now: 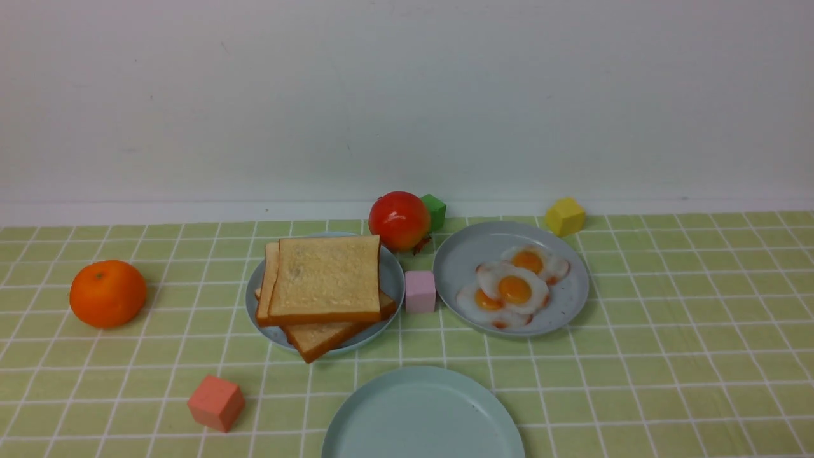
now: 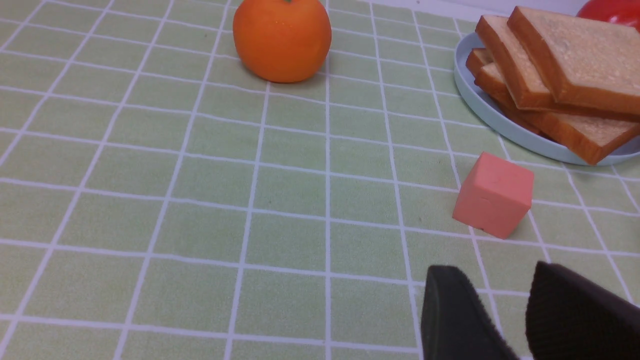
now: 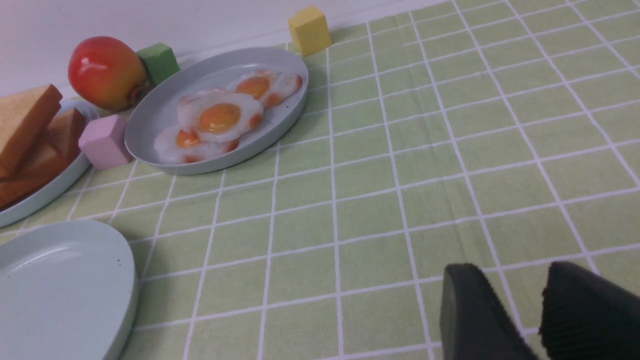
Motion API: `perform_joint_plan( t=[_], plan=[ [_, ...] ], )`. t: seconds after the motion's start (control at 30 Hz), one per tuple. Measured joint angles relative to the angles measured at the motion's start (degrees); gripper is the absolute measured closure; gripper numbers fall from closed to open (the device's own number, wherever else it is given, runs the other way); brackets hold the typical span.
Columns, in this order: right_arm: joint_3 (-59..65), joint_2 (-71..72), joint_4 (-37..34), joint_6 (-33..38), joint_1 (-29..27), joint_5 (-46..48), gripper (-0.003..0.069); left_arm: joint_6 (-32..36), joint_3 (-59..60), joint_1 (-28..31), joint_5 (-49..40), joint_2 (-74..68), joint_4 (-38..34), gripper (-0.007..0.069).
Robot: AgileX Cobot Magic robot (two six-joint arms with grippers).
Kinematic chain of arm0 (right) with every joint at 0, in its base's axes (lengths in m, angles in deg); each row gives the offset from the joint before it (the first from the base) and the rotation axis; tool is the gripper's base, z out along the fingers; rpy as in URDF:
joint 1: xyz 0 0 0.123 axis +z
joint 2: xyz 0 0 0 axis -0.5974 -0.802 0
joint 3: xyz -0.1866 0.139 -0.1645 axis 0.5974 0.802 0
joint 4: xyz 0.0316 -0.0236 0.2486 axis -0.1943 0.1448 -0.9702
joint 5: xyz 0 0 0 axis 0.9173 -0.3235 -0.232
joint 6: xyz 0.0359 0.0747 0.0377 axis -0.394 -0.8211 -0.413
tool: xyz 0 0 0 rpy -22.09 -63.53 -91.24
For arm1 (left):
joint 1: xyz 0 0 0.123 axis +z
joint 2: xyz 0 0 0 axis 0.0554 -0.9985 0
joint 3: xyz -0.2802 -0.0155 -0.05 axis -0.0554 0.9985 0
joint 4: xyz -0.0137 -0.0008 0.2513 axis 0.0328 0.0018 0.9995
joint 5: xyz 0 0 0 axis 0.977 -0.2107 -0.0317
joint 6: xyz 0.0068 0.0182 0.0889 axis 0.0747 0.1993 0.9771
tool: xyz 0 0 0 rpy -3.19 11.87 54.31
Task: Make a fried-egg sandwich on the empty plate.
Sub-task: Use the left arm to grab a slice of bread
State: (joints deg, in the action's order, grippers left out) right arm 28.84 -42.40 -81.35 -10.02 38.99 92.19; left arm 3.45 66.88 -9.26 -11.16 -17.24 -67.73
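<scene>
Wherever you look from the front, a pale green tablecloth (image 1: 699, 318) ruled in white squares covers the table and runs back to a plain white wall (image 1: 407, 95). Your plate (image 1: 420, 413), mint-blue and bare, lies nearest the robot at the middle, and the lower edge of that view cuts off its near rim. Behind it to the right, the fried egg (image 1: 514, 289) tops two others on a grey-blue plate (image 1: 470, 254), hiding most of the lowest one. To the left, a second greyish plate (image 1: 395, 280) carries fanned toast slices (image 1: 325, 278). The top slice covers the rest, so you cannot count them surely. A pink cube (image 1: 420, 291) stands between the two plates. A green cube (image 1: 435, 210) shows only partly behind a red fruit (image 1: 399, 220). The arms lie outside the front view. Each wrist view gives you only fingertips: the left gripper (image 2: 497, 280) and the right gripper (image 3: 517, 280) both have their jaws parted by a modest gap, cloth showing between, holding nothing.
</scene>
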Motion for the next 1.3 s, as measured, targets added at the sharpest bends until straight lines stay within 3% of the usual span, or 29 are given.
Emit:
perform_joint_plan(
  t=[0.23,0.5,0.77,1.0,1.17,1.3],
  plan=[
    [0.44,0.00,0.11,0.00,0.00,-3.32,0.0419,0.00,0.00,0.00,0.19,0.00,0.00,0.0386],
    [0.66,0.00,0.11,0.00,0.00,-24.19,0.0419,0.00,0.00,0.00,15.79,0.00,-0.85,0.0386],
    [0.66,0.00,0.05,0.00,0.00,-31.81,0.0419,-0.12,0.05,0.00,22.82,0.00,-0.85,0.0386],
    [-2.19,0.00,-2.00,-9.38,0.00,-51.52,0.0419,-7.06,-1.62,0.00,45.28,0.00,-4.47,0.0386],
    [-14.80,-2.84,-0.27,-9.67,0.00,-48.92,0.0419,-8.04,-14.85,0.00,41.02,-4.12,-6.12,0.0386],
    [-35.49,-15.64,2.40,-9.25,0.00,-33.30,0.0419,-11.09,-37.16,0.00,23.81,-18.91,-6.40,0.0386]
  ],
)
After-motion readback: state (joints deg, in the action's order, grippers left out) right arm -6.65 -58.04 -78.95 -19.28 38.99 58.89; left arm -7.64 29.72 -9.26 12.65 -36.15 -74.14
